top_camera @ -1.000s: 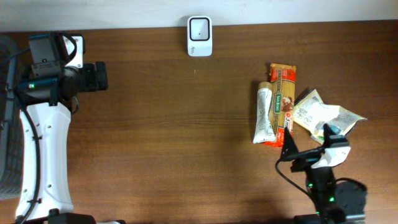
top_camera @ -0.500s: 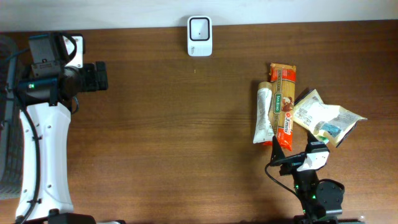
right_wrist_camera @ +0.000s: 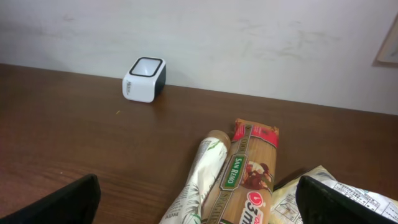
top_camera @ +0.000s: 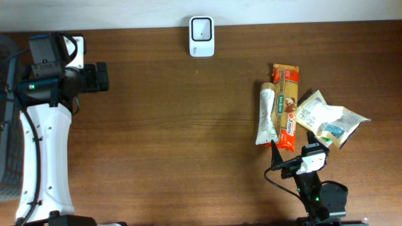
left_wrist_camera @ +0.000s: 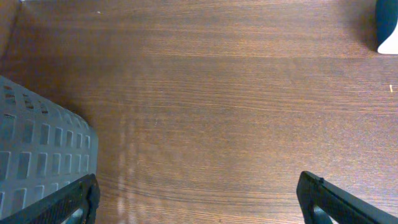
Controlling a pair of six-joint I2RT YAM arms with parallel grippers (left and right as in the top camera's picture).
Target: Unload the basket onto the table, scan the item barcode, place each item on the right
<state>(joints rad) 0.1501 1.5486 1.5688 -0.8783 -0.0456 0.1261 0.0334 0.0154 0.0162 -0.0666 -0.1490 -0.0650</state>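
Both hands are released and grasp nothing. The right hand [top_camera: 294, 157] hangs low at the near edge of the brown surface [top_camera: 176, 138]. Three groceries lie just ahead of it. An orange pasta packet [top_camera: 286, 107] is in the middle, a white-and-green tube [top_camera: 267, 114] lies along its left side, and a crinkled pale bag [top_camera: 328, 119] lies to the right with one corner against the pasta packet. None of them touches the fingers. The white scanner [top_camera: 201, 36] stands far ahead and to the left of this hand, by the wall, with bare wood between it and the groceries. The left hand [top_camera: 99, 77] hovers well to the left of the scanner, with a grey basket [top_camera: 5, 157] beside its arm.

The right wrist view shows the scanner [right_wrist_camera: 144, 79] with its dark tilted window, and the label on the pasta packet [right_wrist_camera: 249, 177], both of which are seen at a slant. No barcode is legible in any view. The bag [right_wrist_camera: 339, 199] is cut off at the bottom edge, and the hand's fingers [right_wrist_camera: 68, 202] show only as dark tips. In the left wrist view only a corner of the scanner [left_wrist_camera: 388, 28] shows, and the gridded wall of the basket [left_wrist_camera: 37, 162] sits to the left of the hand [left_wrist_camera: 199, 202].
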